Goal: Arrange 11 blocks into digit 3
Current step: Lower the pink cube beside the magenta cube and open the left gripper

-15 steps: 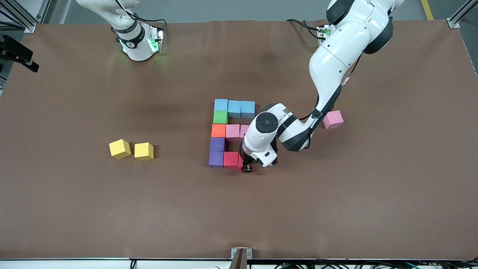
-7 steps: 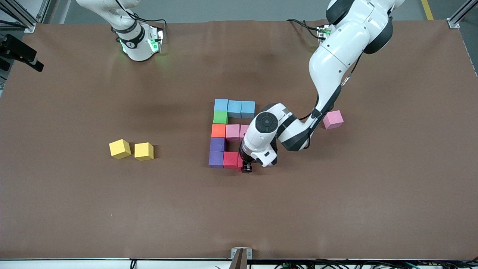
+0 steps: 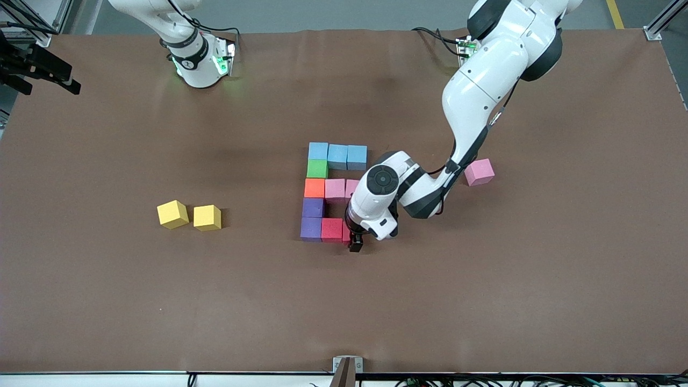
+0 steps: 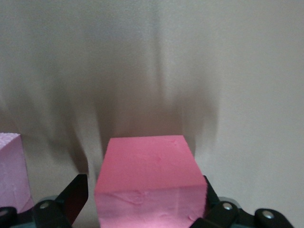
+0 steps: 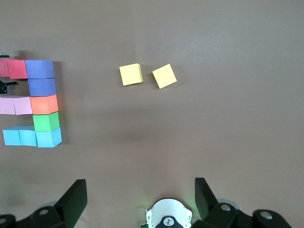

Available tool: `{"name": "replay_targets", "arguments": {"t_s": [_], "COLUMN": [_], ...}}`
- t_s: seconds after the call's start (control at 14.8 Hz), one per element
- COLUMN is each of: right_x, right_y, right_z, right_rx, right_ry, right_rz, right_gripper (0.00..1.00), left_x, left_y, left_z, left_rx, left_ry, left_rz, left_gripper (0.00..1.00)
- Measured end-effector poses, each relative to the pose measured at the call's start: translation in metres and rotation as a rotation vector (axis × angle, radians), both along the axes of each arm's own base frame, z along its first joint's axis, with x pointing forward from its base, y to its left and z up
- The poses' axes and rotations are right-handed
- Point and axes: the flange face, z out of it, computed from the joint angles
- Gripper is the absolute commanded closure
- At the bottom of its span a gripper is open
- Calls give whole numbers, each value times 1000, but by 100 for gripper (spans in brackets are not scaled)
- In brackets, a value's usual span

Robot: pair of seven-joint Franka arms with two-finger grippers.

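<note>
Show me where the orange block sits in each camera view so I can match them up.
Front view: the orange block is in the figure's column, between the green block and a purple block.
Left wrist view: not in it.
Right wrist view: the orange block is again between green and purple.
Shared landmark: the green block touching it.

A: What lies between the left gripper's (image 4: 147, 204) fingers (image 4: 73, 194)?

B: A red block (image 4: 147, 173), resting on the table (image 4: 190, 61). The fingers stand apart, one at each side; a gap shows at one side, while contact at the other cannot be told.

A: Anything beside it?

B: A pink block (image 4: 12, 166) at the edge, apart from the red one.
</note>
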Motion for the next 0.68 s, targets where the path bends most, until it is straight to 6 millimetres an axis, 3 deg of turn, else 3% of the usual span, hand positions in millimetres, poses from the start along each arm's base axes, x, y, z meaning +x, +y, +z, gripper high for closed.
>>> {"name": "replay_targets", "arguments": {"t_s": [0.68], "right_x": [2], "right_y": [-26], "right_z": [3], "right_rx": [-29], "right_ry": [-31], "right_rz": [-22], "right_gripper": [0], "left_x": [4], "left_y": [0], "left_z": [49], "left_rx": [32], "left_ry": [-8], "left_rz": [-5], "left_gripper": [0]}}
